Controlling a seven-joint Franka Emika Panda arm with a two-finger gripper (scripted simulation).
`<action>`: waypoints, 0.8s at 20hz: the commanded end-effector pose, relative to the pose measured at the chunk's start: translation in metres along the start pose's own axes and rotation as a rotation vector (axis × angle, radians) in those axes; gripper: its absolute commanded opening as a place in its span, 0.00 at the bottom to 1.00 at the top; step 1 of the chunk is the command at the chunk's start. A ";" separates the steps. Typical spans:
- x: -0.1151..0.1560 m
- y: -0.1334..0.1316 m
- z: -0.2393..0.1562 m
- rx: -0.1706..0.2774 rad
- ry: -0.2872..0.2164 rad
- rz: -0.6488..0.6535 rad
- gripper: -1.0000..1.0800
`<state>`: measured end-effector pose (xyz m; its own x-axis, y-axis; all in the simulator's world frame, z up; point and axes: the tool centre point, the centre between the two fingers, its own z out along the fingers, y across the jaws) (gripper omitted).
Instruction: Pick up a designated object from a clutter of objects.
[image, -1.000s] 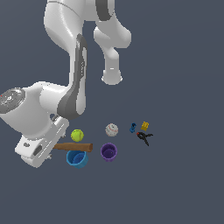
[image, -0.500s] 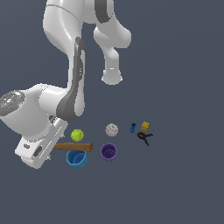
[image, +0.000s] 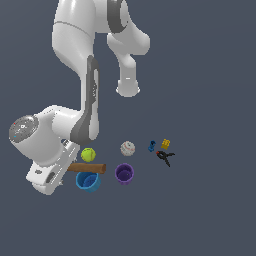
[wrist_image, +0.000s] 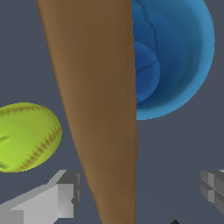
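Note:
The hammer shows as a long brown wooden handle (image: 89, 168) lying on the floor between the tennis ball and the blue cup; its head is hidden behind my white hand. In the wrist view the handle (wrist_image: 98, 109) runs between my gripper (wrist_image: 140, 192), which is open: one finger (wrist_image: 59, 199) stands close beside the handle and the other finger (wrist_image: 213, 186) is well clear of it. Neither pad touches the wood. The clutter lies in the exterior view to the right of my gripper (image: 66, 167).
A yellow-green tennis ball (image: 88, 154) and a blue cup (image: 88, 181) flank the handle closely. Further to the exterior view's right are a purple cup (image: 124, 174), a white baseball (image: 127, 148), a blue block (image: 152, 146), a yellow block (image: 165, 144) and a black-red clamp (image: 165, 157).

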<state>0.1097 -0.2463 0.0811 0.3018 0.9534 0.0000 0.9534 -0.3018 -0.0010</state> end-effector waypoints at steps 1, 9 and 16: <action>0.000 0.000 0.009 -0.001 0.000 -0.001 0.96; 0.000 0.002 0.011 -0.001 0.000 -0.001 0.00; 0.000 0.002 0.011 -0.001 0.000 -0.001 0.00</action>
<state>0.1109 -0.2468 0.0696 0.3006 0.9537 -0.0003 0.9537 -0.3006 -0.0008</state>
